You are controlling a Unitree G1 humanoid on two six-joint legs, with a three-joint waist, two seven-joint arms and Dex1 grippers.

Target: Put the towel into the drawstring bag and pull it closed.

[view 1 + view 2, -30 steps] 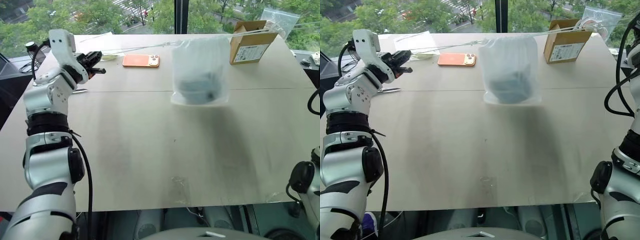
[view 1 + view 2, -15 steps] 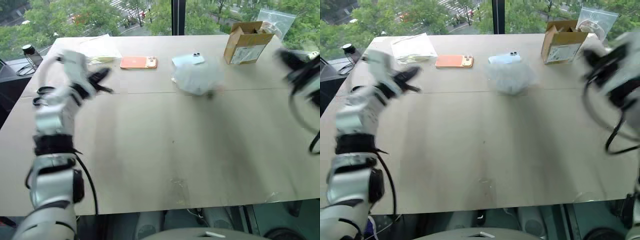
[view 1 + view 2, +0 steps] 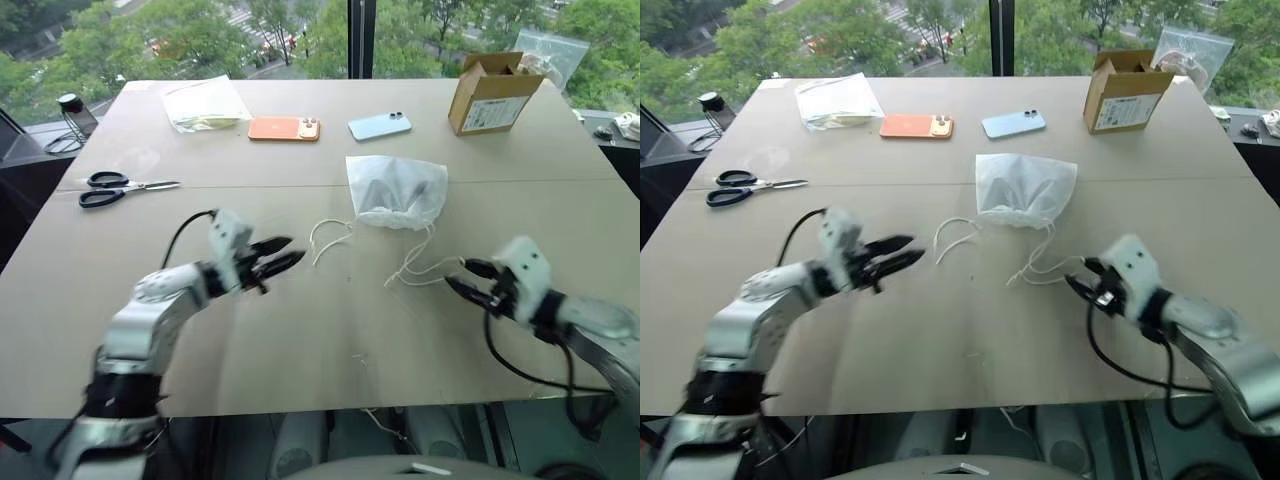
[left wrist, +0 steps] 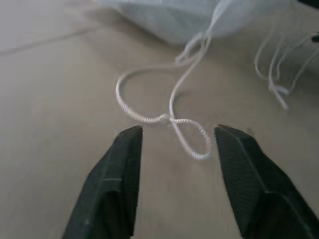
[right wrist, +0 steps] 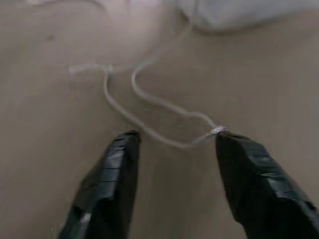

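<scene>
I find the drawstring bag point(image 3: 396, 191) lying on the desk point(image 3: 300, 330), mouth gathered, below the light-blue phone point(image 3: 379, 126); its cords point(image 3: 330, 238) trail loose toward me. The towel cannot be made out clearly through the fabric. My left gripper point(image 3: 276, 256) and right gripper point(image 3: 462, 277) both sit low over the desk, fingers released, grasping nothing, each near a cord end.

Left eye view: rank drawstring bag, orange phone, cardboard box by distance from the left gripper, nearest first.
From the left gripper:
1. drawstring bag, mid-table, toward the robot's right.
2. orange phone, farther back on the table.
3. cardboard box, far right corner.
</scene>
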